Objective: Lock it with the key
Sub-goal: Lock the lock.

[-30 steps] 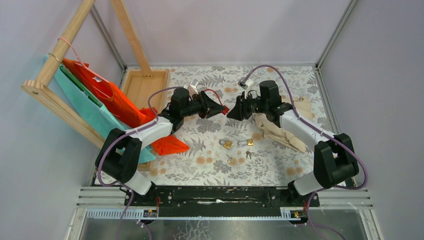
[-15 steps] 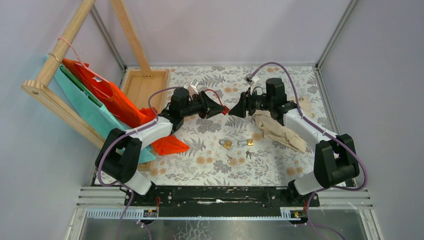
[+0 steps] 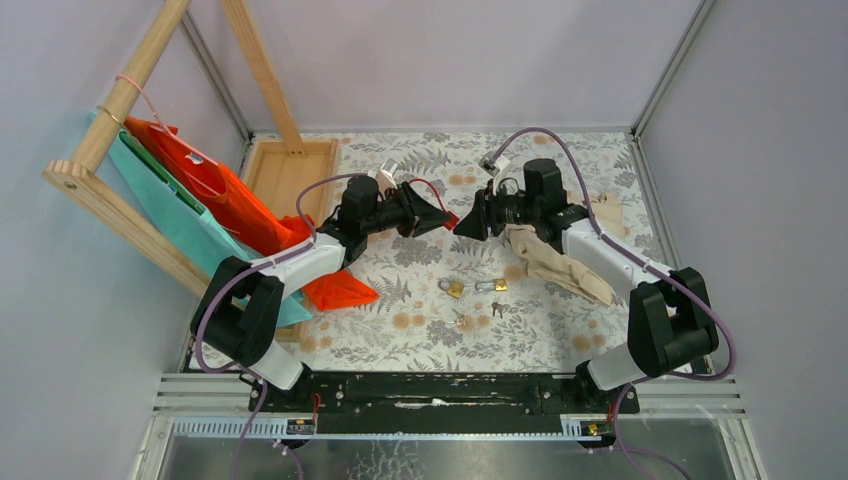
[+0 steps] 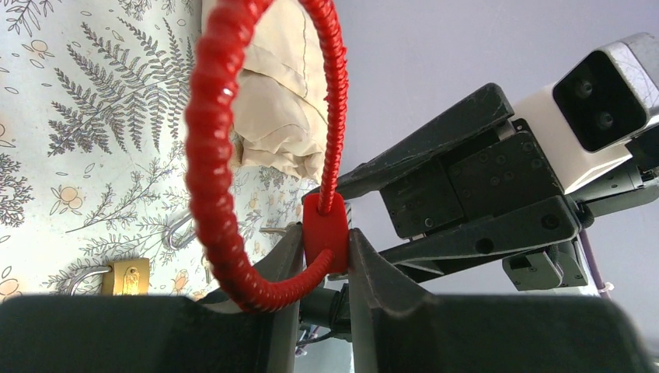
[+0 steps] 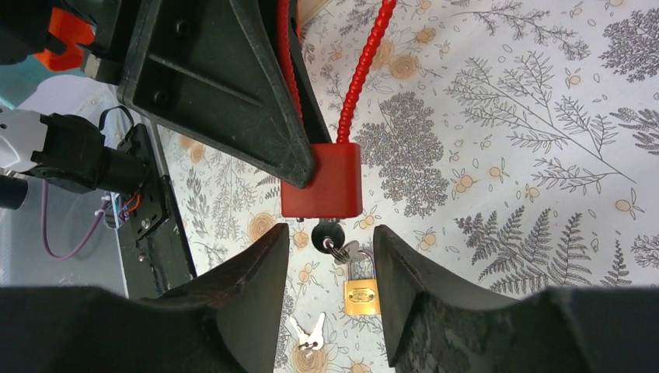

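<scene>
The lock is a small red body [image 5: 322, 183] with a thin red cable shackle [image 4: 208, 155] looping up from it. My left gripper [image 4: 325, 249] is shut on the lock body [image 4: 325, 229] and holds it above the table, at mid-table in the top view [image 3: 450, 218]. A black-headed key [image 5: 326, 232] sticks out of the bottom of the lock, with a ring and a second key hanging from it. My right gripper [image 5: 330, 233] is open, with one finger on each side of the key head and a gap on both sides. From above, the right gripper [image 3: 466, 224] faces the left one.
Two brass padlocks [image 3: 455, 289] [image 3: 499, 285] and loose keys [image 3: 462, 321] lie on the floral table below the grippers. A beige cloth [image 3: 550, 262] lies under the right arm. A wooden tray [image 3: 290, 170] and a wooden rack with orange and teal bags [image 3: 190, 200] stand at the left.
My right gripper drew back to the right from the lock with its jaws opening, then came back toward it. The left gripper and the lock have not moved.
</scene>
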Robot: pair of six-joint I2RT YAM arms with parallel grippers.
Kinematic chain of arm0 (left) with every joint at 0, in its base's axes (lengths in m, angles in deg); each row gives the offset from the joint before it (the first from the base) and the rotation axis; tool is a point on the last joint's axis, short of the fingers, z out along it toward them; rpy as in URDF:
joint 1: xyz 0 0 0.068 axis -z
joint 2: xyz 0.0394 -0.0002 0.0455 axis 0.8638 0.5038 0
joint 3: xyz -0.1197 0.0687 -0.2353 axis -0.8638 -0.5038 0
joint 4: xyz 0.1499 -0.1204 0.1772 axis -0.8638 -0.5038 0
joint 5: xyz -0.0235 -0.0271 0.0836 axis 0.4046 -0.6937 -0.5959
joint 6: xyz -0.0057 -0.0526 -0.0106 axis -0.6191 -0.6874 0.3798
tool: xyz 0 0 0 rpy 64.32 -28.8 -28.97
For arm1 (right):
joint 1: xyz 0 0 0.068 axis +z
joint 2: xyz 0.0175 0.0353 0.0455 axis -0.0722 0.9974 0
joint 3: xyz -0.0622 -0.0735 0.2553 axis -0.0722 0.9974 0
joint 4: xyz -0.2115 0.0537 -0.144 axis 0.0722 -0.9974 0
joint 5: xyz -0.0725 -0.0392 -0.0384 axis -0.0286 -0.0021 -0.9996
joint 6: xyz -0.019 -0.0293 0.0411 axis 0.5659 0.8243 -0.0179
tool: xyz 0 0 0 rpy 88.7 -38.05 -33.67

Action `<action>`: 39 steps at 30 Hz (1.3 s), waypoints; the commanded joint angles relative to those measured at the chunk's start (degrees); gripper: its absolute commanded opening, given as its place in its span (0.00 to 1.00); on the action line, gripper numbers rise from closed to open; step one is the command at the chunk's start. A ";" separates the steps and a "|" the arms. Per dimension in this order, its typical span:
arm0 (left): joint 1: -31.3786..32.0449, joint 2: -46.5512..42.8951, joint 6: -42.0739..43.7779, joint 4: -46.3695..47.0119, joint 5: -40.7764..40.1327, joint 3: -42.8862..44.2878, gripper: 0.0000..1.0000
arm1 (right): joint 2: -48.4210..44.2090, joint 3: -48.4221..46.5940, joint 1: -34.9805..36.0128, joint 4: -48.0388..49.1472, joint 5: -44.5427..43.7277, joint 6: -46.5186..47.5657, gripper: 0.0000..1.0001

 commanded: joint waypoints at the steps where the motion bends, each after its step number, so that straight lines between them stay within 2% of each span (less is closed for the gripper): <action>1: 0.18 -0.59 -0.49 2.83 0.81 0.39 0.00 | -1.14 -1.50 0.97 -1.11 -0.70 2.88 0.49; 7: 0.19 -0.58 -0.48 2.82 0.82 0.30 0.00 | -1.05 -1.74 1.79 -1.85 -1.62 4.11 0.45; 18: 0.17 -0.59 -0.40 2.91 0.72 0.22 0.00 | 0.04 -3.28 2.76 -2.72 -2.99 4.13 0.44; 26: 0.22 -0.59 -0.31 2.99 0.72 0.12 0.00 | 0.68 -3.98 3.05 -2.82 -3.07 3.74 0.35; 39: 0.22 -0.66 -0.14 3.14 0.74 0.08 0.00 | 0.63 -3.43 3.06 -2.90 -4.16 3.69 0.13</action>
